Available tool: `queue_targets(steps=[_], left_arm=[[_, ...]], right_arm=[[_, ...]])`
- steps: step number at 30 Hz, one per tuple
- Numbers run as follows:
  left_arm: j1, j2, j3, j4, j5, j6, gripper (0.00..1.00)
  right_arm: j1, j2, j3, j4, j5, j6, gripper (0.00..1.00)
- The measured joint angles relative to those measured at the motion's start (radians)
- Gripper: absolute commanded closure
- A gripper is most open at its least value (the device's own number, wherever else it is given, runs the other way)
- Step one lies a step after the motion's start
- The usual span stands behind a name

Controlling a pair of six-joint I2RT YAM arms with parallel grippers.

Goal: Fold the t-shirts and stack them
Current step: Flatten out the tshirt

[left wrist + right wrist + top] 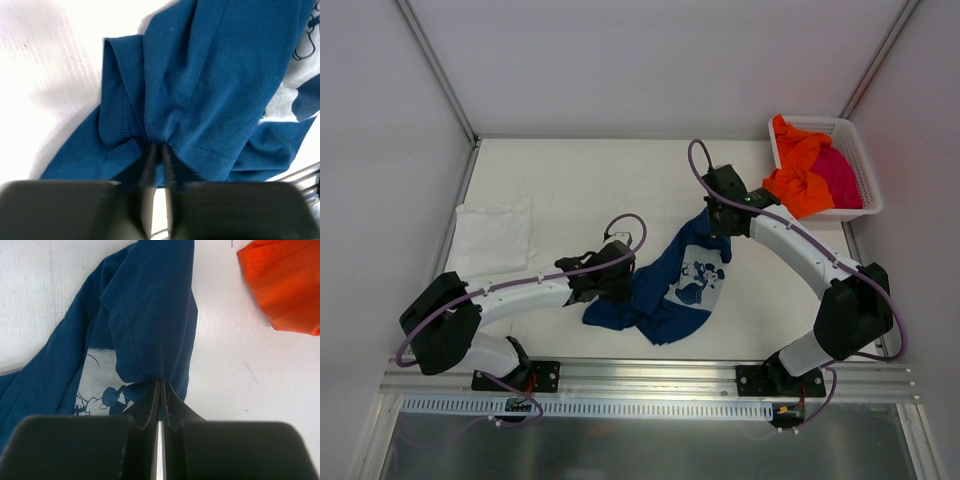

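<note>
Left pincer (pixel 611 276) (pixel 157 145): I have its jaws drawn in to a thin slit, nipping a bunched fold of the navy t-shirt (pixel 658 302) (pixel 210 75) beside a stitched hem at the garment's left edge.

Right pincer (pixel 719 218) (pixel 159 382): I hold its jaws fully together on a gathered ridge of the same shirt (pixel 150 305) at its far right end.

The navy t-shirt lies crumpled on the table (pixel 590 180), near centre, strung between my two pincers. Its pale print (pixel 701 284) faces up just near of my right pincer.

The white t-shirt (pixel 495 238) lies flat at the left side of the table, well apart from the navy one.

The orange t-shirt (pixel 800 172) (pixel 285 280) spills over the near left rim of the basket (pixel 820 123) at the far right corner. The magenta t-shirt (pixel 843 178) sits inside the basket, touching the orange one.
</note>
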Motion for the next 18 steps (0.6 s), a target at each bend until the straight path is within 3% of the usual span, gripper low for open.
queue_targets(steps=[7, 12, 18], left_arm=[[-0.001, 0.001, 0.026, -0.024, -0.02, 0.018, 1.0], [0.014, 0.0, 0.185, -0.095, -0.099, 0.061, 1.0], [0.101, -0.051, 0.377, -0.19, -0.194, 0.136, 1.0]], right_arm=[[0.0, 0.0, -0.016, 0.003, 0.001, 0.003, 0.99], [0.0, -0.026, -0.032, 0.016, 0.002, 0.003, 1.0], [0.0, -0.183, -0.02, -0.003, 0.032, -0.006, 0.99]])
